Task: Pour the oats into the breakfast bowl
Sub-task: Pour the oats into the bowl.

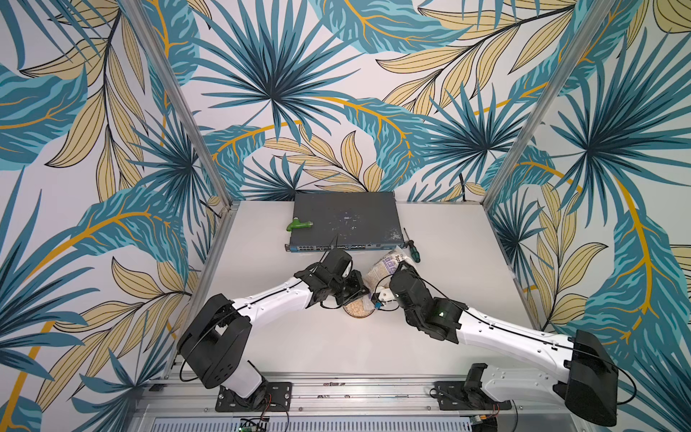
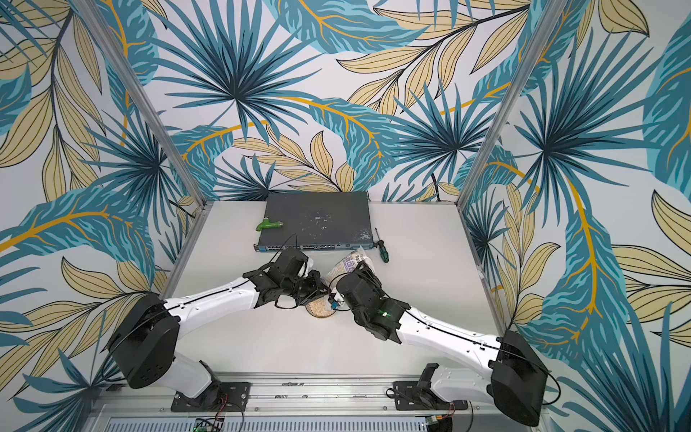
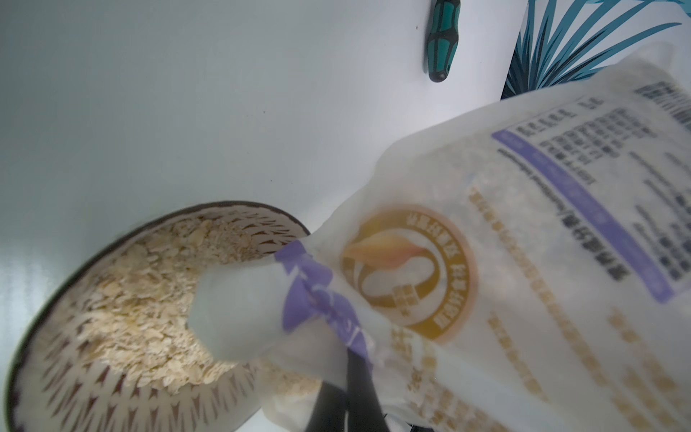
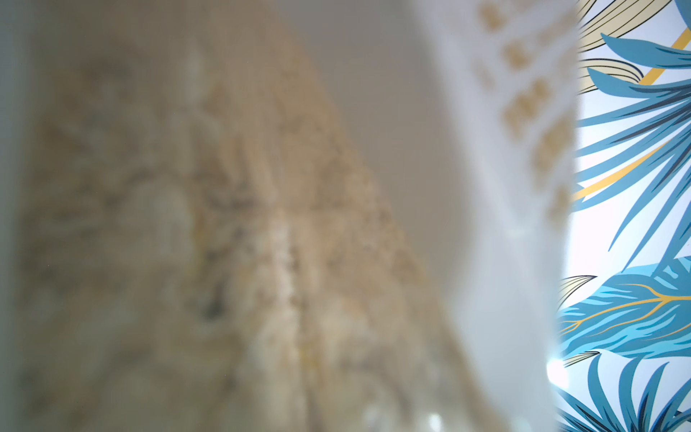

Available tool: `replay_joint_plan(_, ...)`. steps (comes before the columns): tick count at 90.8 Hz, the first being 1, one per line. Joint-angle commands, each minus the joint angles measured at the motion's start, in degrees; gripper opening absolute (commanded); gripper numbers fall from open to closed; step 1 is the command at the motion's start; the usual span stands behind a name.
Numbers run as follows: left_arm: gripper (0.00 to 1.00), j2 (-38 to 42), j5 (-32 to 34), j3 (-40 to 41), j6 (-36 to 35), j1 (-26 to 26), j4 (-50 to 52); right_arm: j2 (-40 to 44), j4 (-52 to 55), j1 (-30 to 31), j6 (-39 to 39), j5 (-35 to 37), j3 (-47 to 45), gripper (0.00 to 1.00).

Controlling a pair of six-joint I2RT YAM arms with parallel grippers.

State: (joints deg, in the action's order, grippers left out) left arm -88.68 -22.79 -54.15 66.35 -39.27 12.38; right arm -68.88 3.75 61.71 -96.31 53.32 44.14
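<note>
The oats bag (image 1: 387, 266) (image 3: 523, 243), clear plastic with a white and purple label, hangs tilted above the table, its open mouth (image 3: 239, 310) down over the breakfast bowl (image 1: 353, 315). The bowl's rim (image 3: 232, 204) is dark, its wall has a dark lattice, and pale oat flakes (image 3: 149, 299) lie heaped inside. My left gripper (image 1: 361, 287) (image 3: 355, 389) is shut, its dark fingers pinching the bag's plastic by the mouth. My right gripper (image 1: 399, 268) grips the bag's raised far end. In the right wrist view the blurred bag (image 4: 261, 224) fills the frame and hides the jaws.
A dark network switch (image 1: 346, 220) lies at the back of the white table, with a green tool (image 1: 299, 224) on its near left corner. A green-handled screwdriver (image 1: 413, 251) (image 3: 443, 41) lies just beyond the bag. Metal frame posts (image 1: 523, 142) stand at the table's back corners.
</note>
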Motion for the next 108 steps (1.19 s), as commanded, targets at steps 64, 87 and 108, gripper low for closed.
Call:
replay_joint_plan(64, 0.0, -4.1, 9.5, 1.7, -0.2, 1.3, 8.1, 6.9, -23.2, 0.3, -2.5, 3.1, 2.9, 0.0)
replay_joint_plan(87, 0.0, -4.8, 9.6, 1.5, -0.3, 1.2, 8.0, 5.8, -26.1, 0.3, -4.2, 1.8, 2.4, 0.0)
replay_joint_plan(108, 0.0, -5.8, 9.4, 1.5, -0.1, 0.9, 7.4, 5.1, -28.0, 0.3, -5.5, 0.7, 2.4, 0.0)
